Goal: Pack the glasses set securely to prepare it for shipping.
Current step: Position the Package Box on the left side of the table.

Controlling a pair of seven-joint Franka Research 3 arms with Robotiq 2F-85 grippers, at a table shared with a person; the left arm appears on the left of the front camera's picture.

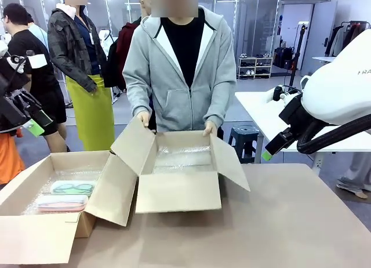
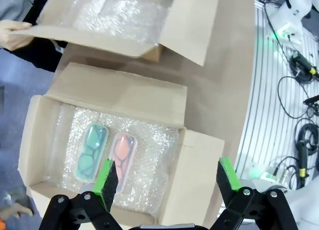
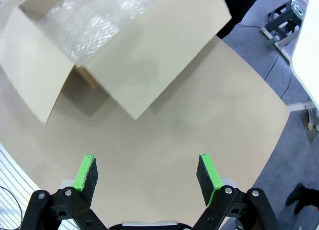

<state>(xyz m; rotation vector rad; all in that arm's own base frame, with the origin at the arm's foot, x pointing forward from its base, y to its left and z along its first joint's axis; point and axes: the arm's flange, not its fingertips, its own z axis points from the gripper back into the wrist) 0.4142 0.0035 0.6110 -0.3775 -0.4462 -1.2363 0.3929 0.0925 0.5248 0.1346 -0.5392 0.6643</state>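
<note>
Two open cardboard boxes on the counter [image 1: 290, 221], both robot hands spread apart and holding nothing.

The green glasses case [image 2: 90, 151] and pink glasses case [image 2: 121, 154] lie side by side on bubble wrap [image 2: 149, 160] in the left box [image 1: 35, 181]. A person's hands [image 1: 144, 117] grip the far flaps of the second box [image 1: 179, 189]. The left hand [image 2: 167, 177] hovers over the cases, the right hand [image 3: 147, 172] over bare counter. No legible writing.

front – faces person | wrists – look down from above | shared: middle box [image 1: 178, 189]
</note>
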